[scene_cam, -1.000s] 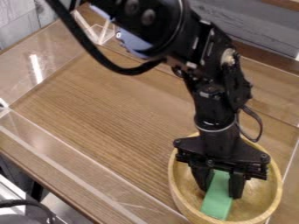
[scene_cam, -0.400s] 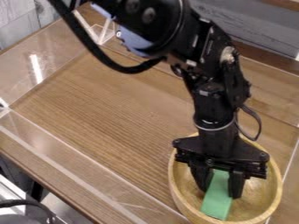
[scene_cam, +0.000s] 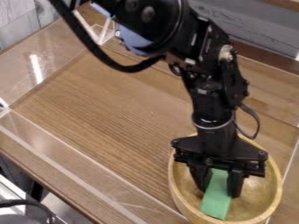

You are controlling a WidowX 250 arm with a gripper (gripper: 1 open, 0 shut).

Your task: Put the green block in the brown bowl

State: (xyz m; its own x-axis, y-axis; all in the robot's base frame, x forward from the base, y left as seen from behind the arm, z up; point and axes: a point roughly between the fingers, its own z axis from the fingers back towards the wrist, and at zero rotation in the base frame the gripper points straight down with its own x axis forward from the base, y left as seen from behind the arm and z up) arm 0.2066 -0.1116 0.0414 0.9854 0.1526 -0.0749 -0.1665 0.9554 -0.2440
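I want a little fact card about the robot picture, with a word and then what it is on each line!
robot pincer: black, shut, reaching down over the bowl
block: green, its lower part showing below the pincer
bowl: light brown and round, near the bottom right of the picture
block's place: within the bowl's rim
table: brown wood
cable: black, looping beside the arm
hard to tell: whether the block touches the bowl's bottom
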